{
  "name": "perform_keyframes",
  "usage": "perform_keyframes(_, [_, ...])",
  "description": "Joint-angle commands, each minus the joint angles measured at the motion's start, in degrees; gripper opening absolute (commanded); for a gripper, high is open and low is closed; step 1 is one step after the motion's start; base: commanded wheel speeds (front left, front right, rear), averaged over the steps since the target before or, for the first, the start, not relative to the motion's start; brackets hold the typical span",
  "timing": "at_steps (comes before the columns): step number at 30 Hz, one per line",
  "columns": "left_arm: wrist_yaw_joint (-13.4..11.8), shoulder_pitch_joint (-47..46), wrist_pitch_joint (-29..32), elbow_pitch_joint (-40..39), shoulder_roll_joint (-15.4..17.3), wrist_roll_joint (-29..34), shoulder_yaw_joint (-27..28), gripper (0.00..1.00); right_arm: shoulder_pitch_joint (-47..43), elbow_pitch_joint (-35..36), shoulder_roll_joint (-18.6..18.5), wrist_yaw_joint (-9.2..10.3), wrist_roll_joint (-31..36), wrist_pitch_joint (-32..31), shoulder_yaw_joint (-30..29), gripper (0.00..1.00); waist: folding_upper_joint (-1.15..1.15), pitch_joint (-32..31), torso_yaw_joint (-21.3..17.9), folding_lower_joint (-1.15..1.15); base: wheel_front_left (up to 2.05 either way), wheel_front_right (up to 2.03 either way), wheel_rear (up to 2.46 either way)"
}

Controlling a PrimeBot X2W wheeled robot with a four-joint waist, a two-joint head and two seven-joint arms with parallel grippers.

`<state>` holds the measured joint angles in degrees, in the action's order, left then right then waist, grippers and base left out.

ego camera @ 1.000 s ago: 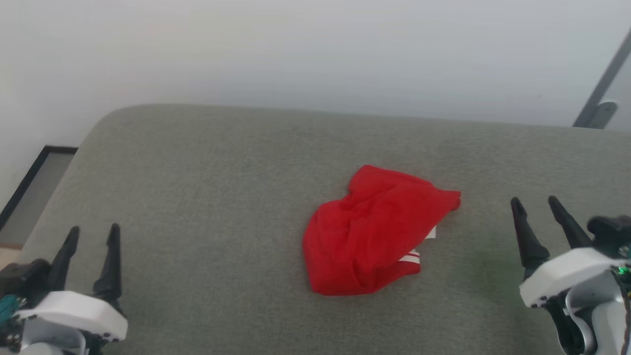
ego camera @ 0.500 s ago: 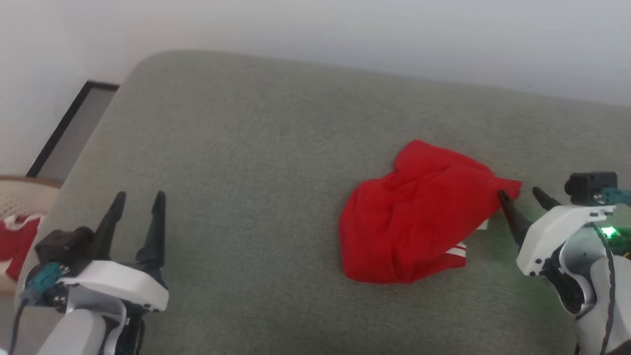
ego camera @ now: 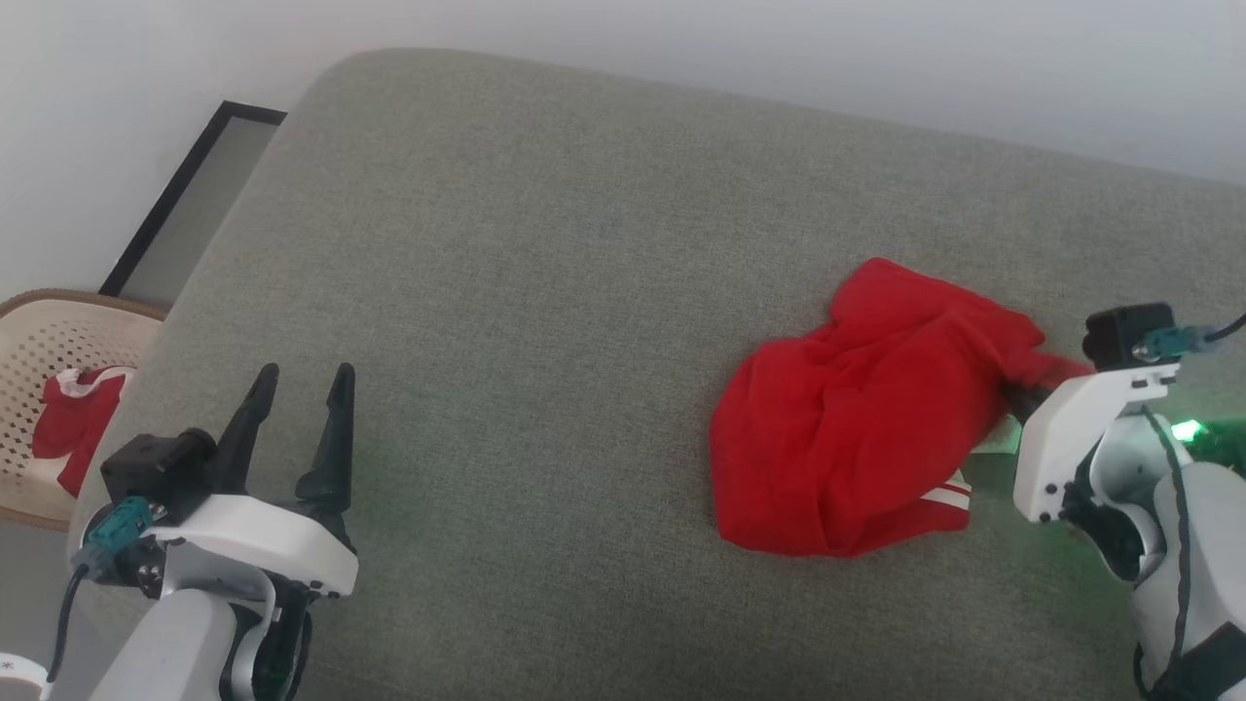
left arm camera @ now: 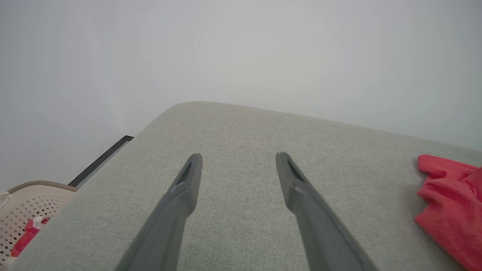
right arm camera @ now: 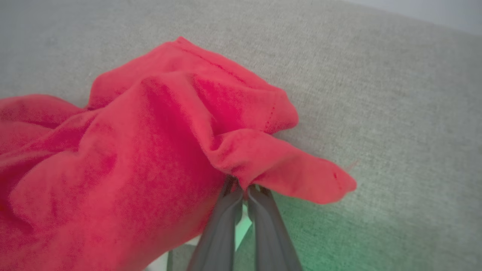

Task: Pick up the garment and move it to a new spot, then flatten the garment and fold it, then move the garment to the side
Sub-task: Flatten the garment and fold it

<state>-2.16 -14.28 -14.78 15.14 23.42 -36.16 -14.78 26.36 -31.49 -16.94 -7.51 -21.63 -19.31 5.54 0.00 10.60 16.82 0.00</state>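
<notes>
The garment (ego camera: 866,438) lies crumpled in a red heap on the grey cushioned surface (ego camera: 545,292), right of centre, with a white-striped trim at its near edge. My right gripper (ego camera: 1017,397) is shut on the heap's right corner; in the right wrist view its two fingers meet under a red fold of the garment (right arm camera: 150,150), my right gripper (right arm camera: 243,188) pinching the cloth. My left gripper (ego camera: 300,382) stands open over bare cushion at the lower left, far from the cloth. In the left wrist view my left gripper (left arm camera: 237,160) is spread wide, and the garment (left arm camera: 452,203) shows at the right edge.
A cream perforated basket (ego camera: 49,341) holding red-and-white cloth stands off the cushion's left end, also seen as the basket (left arm camera: 30,203). A dark-framed panel (ego camera: 185,195) lies beside the cushion's far left corner. A pale wall runs behind.
The camera has swung left and down. My right gripper reached in to the garment's right corner and closed on it. The left gripper stays open.
</notes>
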Motion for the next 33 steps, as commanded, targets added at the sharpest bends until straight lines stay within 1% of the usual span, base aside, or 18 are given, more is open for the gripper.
perform_keyframes(1, [0.4, -0.5, -0.3, 0.3, 0.0, -0.1, 0.2, 1.00, 0.9, 0.7, -0.1, 0.04, 0.4, 0.5, -0.1, 0.00, 0.00, -0.1, 0.0, 0.00, 0.00, 0.00, 0.00])
perform_keyframes(4, [0.7, -0.4, -0.4, 0.8, -0.2, -0.2, 0.5, 1.00, 0.9, 3.4, 0.1, 0.03, 0.7, 1.9, 0.5, 0.00, 0.00, -0.5, -0.1, 0.00, 0.00, 0.00, 0.00])
perform_keyframes(7, [0.9, -0.1, -0.4, 1.1, -0.1, -0.2, 0.9, 1.00, 0.0, 7.5, 0.3, 0.03, -0.1, 2.9, 2.2, 0.00, 0.00, -1.0, -0.4, 0.00, 0.00, 0.00, 0.00])
perform_keyframes(11, [1.1, 0.3, -0.5, 1.1, 0.0, -0.3, 1.5, 1.00, -1.2, 14.5, 0.1, 0.03, -1.7, 3.2, 7.4, 0.00, 0.00, -1.7, -0.7, 0.00, 0.00, 0.00, 0.00])
perform_keyframes(12, [1.1, 0.3, -0.5, 1.1, 0.0, -0.3, 1.5, 1.00, -1.2, 14.5, 0.1, 0.03, -1.7, 3.2, 7.4, 0.00, 0.00, -1.7, -0.7, 0.00, 0.00, 0.00, 0.00])
perform_keyframes(17, [1.3, 0.6, -0.4, 0.9, -0.1, -0.2, 1.9, 1.00, -2.2, 21.0, -0.1, 0.03, -4.5, 2.5, 15.1, 0.00, 0.00, -1.9, -0.6, 0.00, 0.00, 0.00, 0.00])
perform_keyframes(23, [1.6, 0.3, -0.5, 0.9, -0.6, 0.4, 1.9, 1.00, -2.3, 22.6, -0.6, 0.03, -7.2, 0.4, 24.5, 0.00, 0.00, -1.6, -0.2, 0.00, 0.00, 0.00, 0.00])
perform_keyframes(26, [1.8, 0.2, -0.5, 1.2, -0.9, 0.5, 2.0, 1.00, -2.2, 22.7, -1.5, 0.03, -9.1, -0.3, 30.3, 0.00, 0.00, -1.5, 0.0, 0.00, 0.00, 0.00, 0.00])
perform_keyframes(29, [1.8, 0.1, -0.5, 1.6, -1.1, 0.6, 2.1, 1.00, -1.8, 21.7, -2.7, 0.05, -10.8, -0.5, 33.7, 0.00, 0.00, -1.6, 0.0, 0.00, 0.00, 0.00, 0.00])
perform_keyframes(30, [1.9, 0.2, -0.5, 1.8, -1.2, 0.7, 2.3, 1.00, -1.3, 21.0, -3.0, 0.04, -11.8, 0.0, 34.5, 0.93, 0.00, -1.8, -0.2, 0.00, 0.00, 0.00, 0.00])
perform_keyframes(31, [2.0, 0.3, -0.5, 1.9, -1.1, 0.8, 2.3, 1.00, -1.0, 20.9, -3.3, 0.04, -12.3, 0.1, 34.7, 1.00, 0.00, -1.9, -0.3, 0.00, 0.00, 0.00, 0.00])
perform_keyframes(33, [2.0, 0.8, -0.5, 2.1, -0.9, 0.9, 2.6, 1.00, -0.7, 20.9, -3.8, 0.04, -13.5, 0.7, 34.3, 1.00, 0.00, -2.3, -0.7, 0.00, 0.00, 0.00, 0.00])
